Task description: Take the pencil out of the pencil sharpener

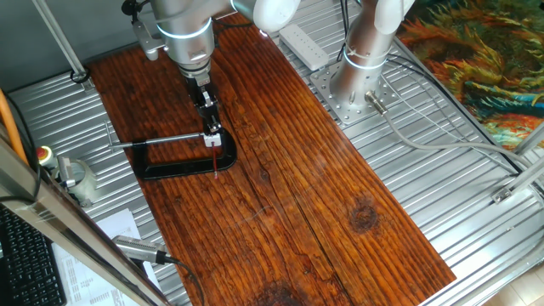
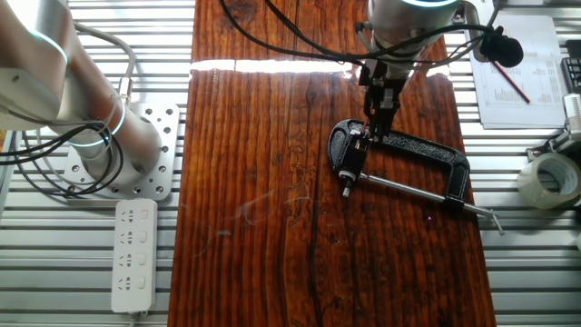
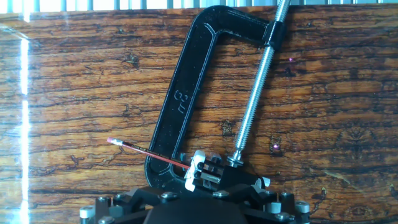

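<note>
The thin red pencil sticks out over the wooden board, its pink end pointing away, its other end in the tiny whitish-silver pencil sharpener. The sharpener sits between the jaws of a black C-clamp, by the tip of its silver screw rod. My gripper is right over the sharpener with its fingers close together. In one fixed view the gripper points down at the sharpener, with the pencil sticking out below. In the other fixed view the gripper partly hides both.
The clamp lies across the wooden board. The arm's base and a white power strip stand beside the board. A tape roll and papers lie on the other side.
</note>
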### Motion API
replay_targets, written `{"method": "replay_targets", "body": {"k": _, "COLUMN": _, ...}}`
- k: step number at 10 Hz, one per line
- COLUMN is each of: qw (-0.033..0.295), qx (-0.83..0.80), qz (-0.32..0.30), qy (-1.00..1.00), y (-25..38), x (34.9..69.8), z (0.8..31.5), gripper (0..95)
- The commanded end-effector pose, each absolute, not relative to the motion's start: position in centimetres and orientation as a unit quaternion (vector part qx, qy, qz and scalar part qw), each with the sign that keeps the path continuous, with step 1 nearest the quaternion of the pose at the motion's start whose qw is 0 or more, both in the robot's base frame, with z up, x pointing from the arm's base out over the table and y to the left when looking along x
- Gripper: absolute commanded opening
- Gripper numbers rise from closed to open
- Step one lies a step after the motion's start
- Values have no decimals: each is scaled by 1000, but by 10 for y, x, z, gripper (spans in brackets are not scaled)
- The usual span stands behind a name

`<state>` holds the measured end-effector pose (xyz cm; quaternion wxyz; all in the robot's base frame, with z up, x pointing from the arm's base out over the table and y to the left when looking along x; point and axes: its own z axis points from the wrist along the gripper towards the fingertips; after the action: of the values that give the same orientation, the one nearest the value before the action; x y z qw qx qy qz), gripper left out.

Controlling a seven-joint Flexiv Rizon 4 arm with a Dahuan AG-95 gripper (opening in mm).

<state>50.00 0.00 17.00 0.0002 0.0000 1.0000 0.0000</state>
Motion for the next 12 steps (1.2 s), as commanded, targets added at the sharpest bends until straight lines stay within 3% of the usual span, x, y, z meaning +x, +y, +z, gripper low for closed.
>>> {"method": "replay_targets", "body": {"k": 1, "qw": 32, "qx": -55, "qz": 28, "qy": 998, "y": 0, "x": 500, "z": 170, "gripper": 0}}
{"method": "replay_targets", "body": {"k": 8, "qw": 23, "qx": -60, "qz": 21, "qy": 998, "y": 1, "x": 499, "z": 173, "gripper": 0}}
{"method": "replay_targets", "body": {"k": 12, "qw": -14, "qx": -123, "qz": 7, "qy": 992, "y": 1, "x": 509, "z": 173, "gripper": 0}}
